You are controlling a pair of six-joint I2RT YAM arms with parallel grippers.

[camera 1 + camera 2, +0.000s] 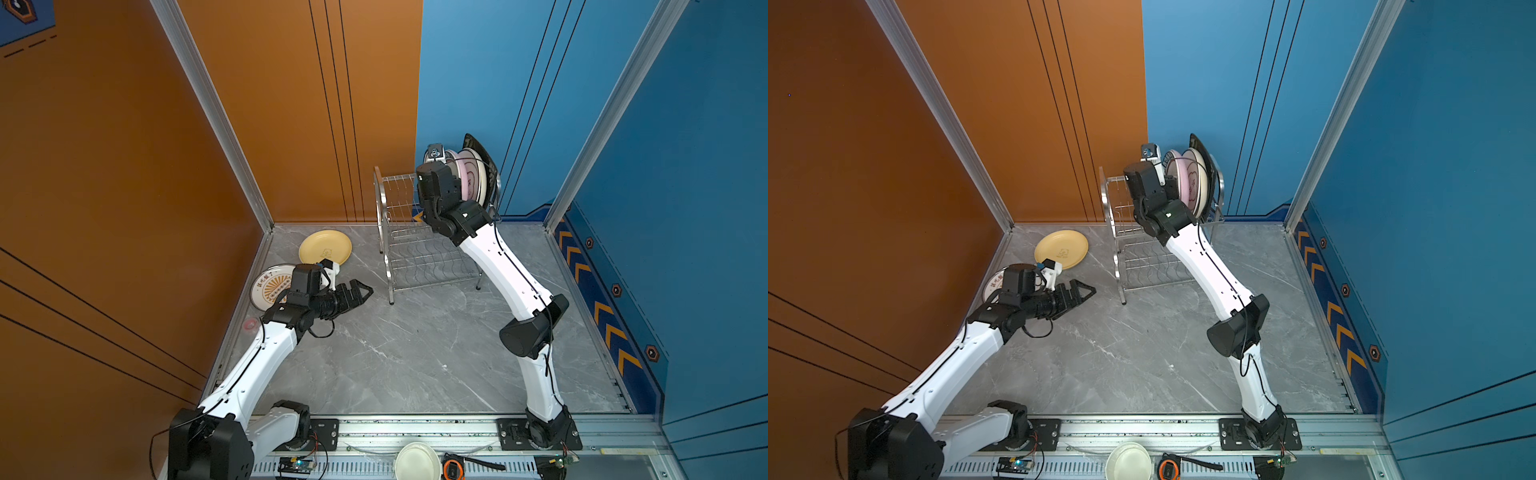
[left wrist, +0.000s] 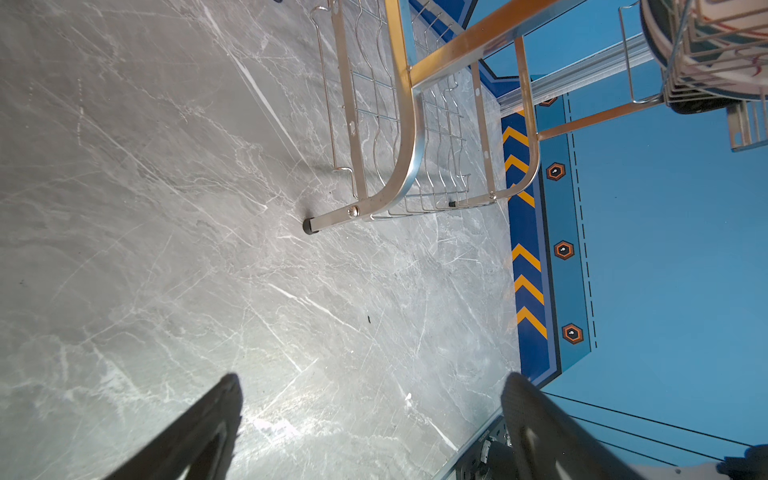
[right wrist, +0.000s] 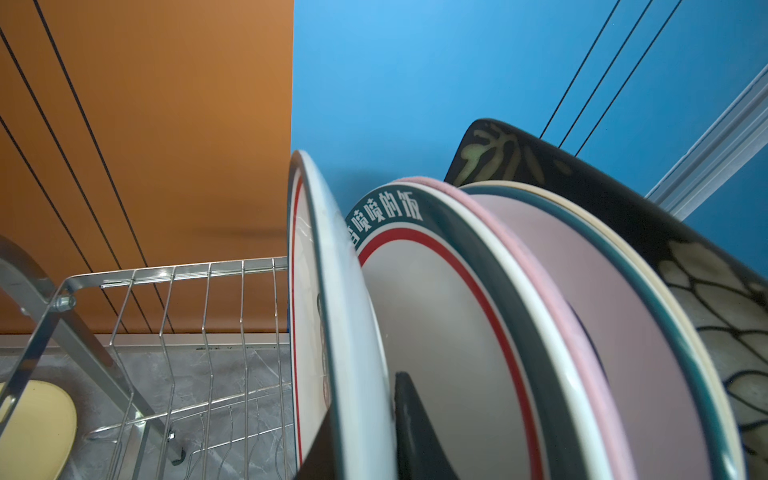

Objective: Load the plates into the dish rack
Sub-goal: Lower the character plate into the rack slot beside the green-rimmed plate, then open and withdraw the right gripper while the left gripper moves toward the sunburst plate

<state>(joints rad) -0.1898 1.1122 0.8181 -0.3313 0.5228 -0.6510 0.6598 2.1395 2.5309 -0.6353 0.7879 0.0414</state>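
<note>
Grey marble table (image 1: 415, 353). Orange wall (image 1: 124, 166) on the left and far left, blue wall (image 1: 478, 83) on the far right and right.

Dish rack (image 1: 419, 259) stands at the far middle of the table: two tiers of steel wire.
- Upper tier, right end: five plates on edge, packed close.
- Rightmost is a black square plate (image 3: 706, 299) with a pale floral pattern.
- Going left from it: cream plate (image 3: 619, 235), pink plate (image 3: 536, 266), then a lettered white plate (image 3: 436, 332) with a dark band and a red line.
- Leftmost is a red-lined white plate (image 3: 345, 332), its top standing a little apart from the lettered one.
- Further left on this tier, thin divider wires show against the orange wall.

Right gripper (image 3: 365, 407) reaches up to this tier.
- Its fingers sit either side of the red-lined white plate's lower rim.
- One finger (image 3: 415, 428) is in the gap between that plate and the lettered one.
- Cannot tell whether the pads press the plate or stand just off it.

On the table, left of the rack:
- Yellow plate (image 1: 325, 248) lies flat towards the far left corner.
- Sunburst plate (image 1: 270, 286) lies flat just beside it, nearer the left edge and partly covered by the left arm.

Left gripper (image 1: 365, 291) hovers above the table on the near side of the yellow plate, pointing towards the rack's near left leg. Its jaws are spread wide, and the left wrist view shows only marble between the fingers.

Small white bowl (image 1: 417, 461) sits on the near rail, between the two arm bases.
</note>
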